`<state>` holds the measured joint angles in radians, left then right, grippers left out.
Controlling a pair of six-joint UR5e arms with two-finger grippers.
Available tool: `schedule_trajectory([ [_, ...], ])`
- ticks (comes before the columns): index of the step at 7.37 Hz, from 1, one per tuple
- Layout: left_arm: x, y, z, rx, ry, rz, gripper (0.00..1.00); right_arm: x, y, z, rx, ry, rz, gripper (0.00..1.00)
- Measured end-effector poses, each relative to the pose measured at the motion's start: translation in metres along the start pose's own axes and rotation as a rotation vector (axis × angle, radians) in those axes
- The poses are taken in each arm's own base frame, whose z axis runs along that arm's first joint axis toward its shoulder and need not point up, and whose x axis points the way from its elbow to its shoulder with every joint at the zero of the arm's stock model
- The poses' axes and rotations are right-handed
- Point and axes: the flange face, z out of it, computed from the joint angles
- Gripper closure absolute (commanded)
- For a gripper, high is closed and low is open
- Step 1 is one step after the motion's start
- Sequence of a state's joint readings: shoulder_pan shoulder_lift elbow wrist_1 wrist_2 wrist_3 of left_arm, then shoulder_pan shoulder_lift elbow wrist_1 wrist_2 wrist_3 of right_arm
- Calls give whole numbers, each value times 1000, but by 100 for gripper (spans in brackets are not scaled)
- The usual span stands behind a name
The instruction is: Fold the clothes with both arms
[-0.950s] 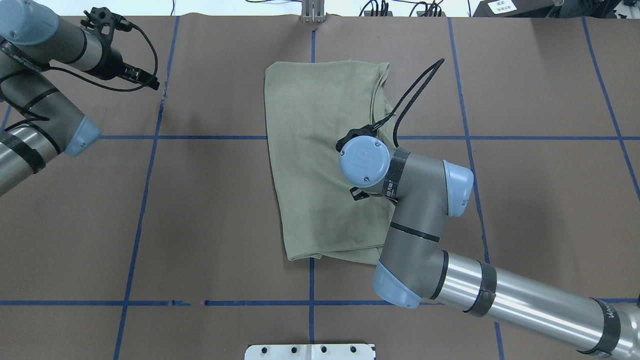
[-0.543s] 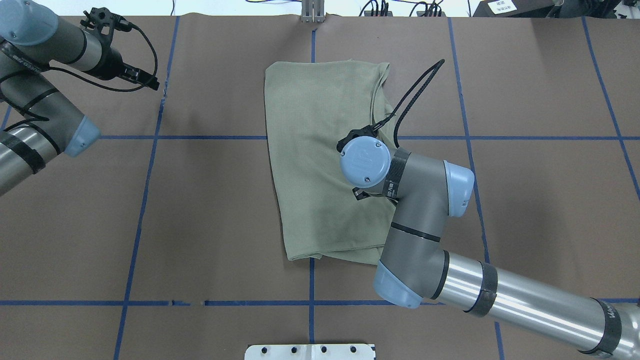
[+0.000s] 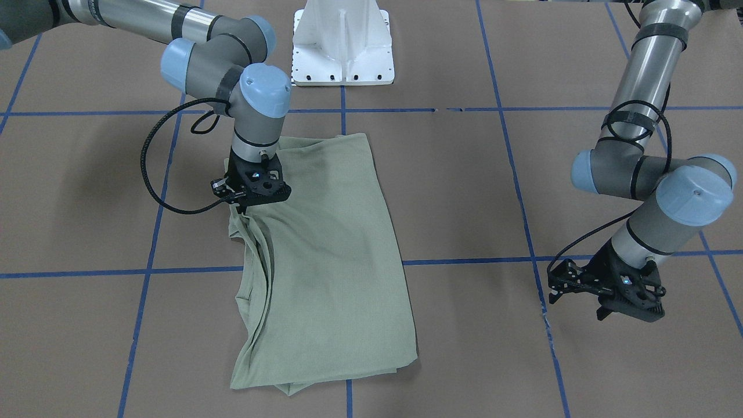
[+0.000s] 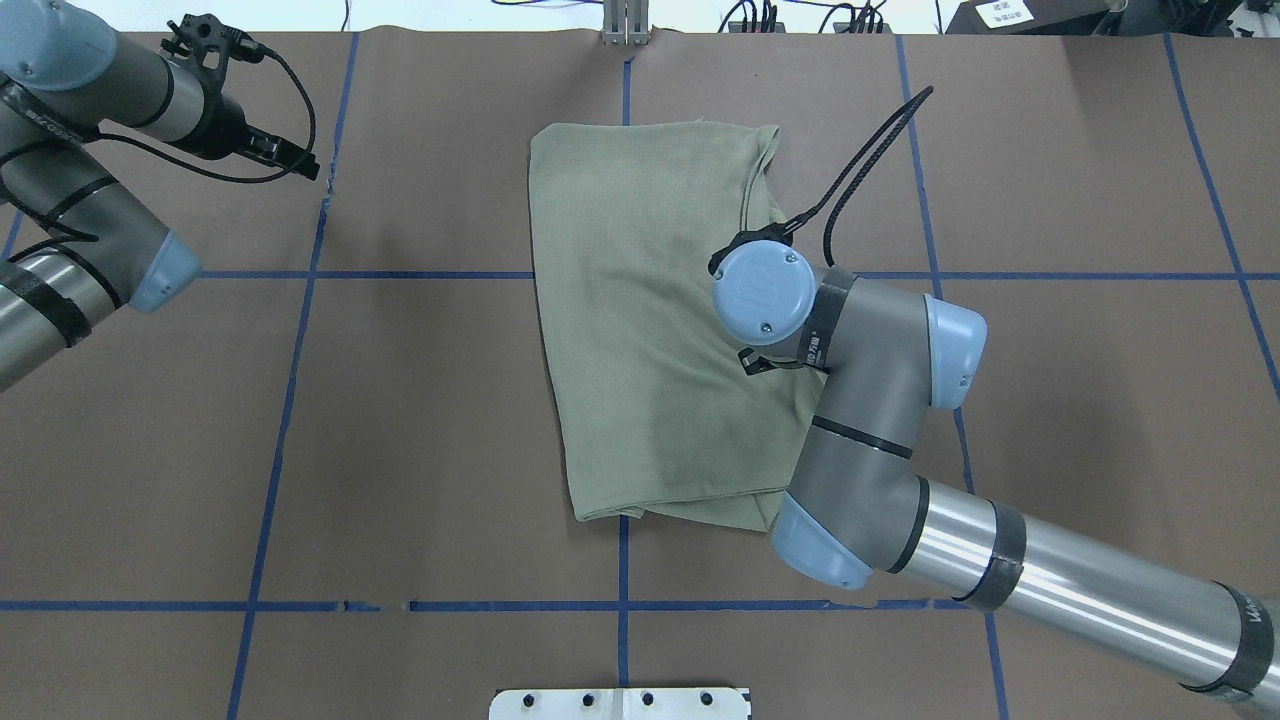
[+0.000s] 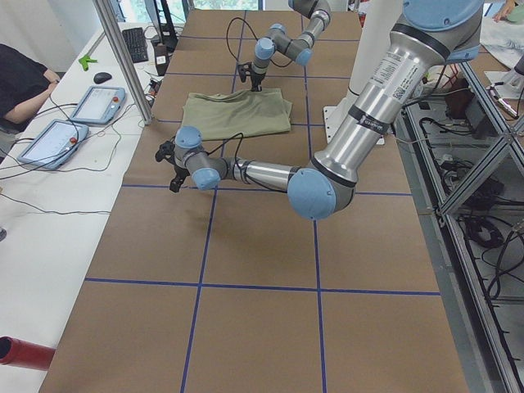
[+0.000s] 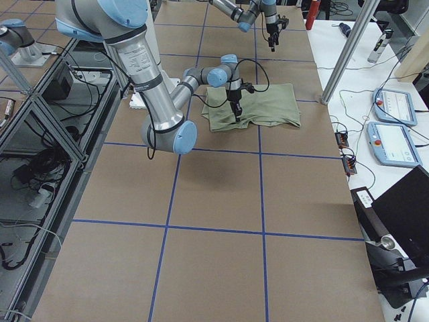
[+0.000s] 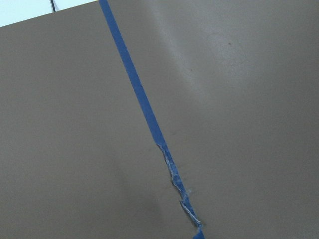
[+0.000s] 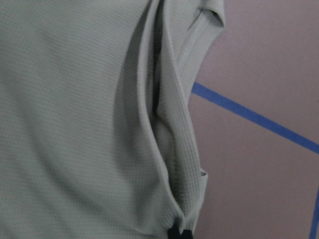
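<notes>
The pale green shirt (image 4: 640, 320) lies folded into a tall panel at the table's middle, also seen in the front-facing view (image 3: 325, 261). My right gripper (image 3: 244, 208) points straight down at the shirt's edge on my right, about halfway along it. It is shut on that edge, and the fabric gathers in pleats toward its black fingertips (image 8: 179, 233). In the overhead view the right wrist (image 4: 760, 295) hides the fingers. My left gripper (image 3: 630, 313) hangs over bare table far off to my left (image 4: 303, 167), open and holding nothing.
Brown paper with blue tape lines (image 4: 622, 605) covers the table. The white pedestal base (image 3: 342, 43) stands at my near edge. A torn stretch of tape (image 7: 179, 186) lies under the left wrist. Tablets and cables (image 5: 90, 106) sit beyond the far edge.
My right wrist has shifted to my right and a little farther from me, still at the shirt's edge. The left arm has stayed put.
</notes>
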<state>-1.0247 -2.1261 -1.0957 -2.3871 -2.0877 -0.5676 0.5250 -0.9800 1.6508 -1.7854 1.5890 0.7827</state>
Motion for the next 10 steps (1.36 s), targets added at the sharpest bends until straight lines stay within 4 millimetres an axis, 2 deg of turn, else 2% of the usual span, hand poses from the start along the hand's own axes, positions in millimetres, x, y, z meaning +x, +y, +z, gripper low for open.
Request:
schedule_trajectory([
  [1, 1, 0, -1, 2, 1, 1, 0, 8, 4, 7, -7, 10, 4, 98],
  [3, 2, -1, -1, 4, 2, 3, 0, 19, 10, 18, -20, 26, 15, 0],
  [5, 3, -2, -2, 6, 5, 7, 0, 29, 5, 18, -18, 26, 40, 0],
  [6, 5, -3, -3, 11, 8, 11, 0, 37, -9, 9, -4, -1, 65, 0],
  [8, 8, -4, -6, 21, 15, 17, 0, 48, -55, -20, 46, -125, 130, 0],
  [9, 10, -5, -7, 24, 17, 20, 0, 41, -86, -25, 76, -168, 166, 0],
  [10, 11, -5, -8, 25, 18, 21, 0, 35, -114, -20, 99, -190, 191, 0],
])
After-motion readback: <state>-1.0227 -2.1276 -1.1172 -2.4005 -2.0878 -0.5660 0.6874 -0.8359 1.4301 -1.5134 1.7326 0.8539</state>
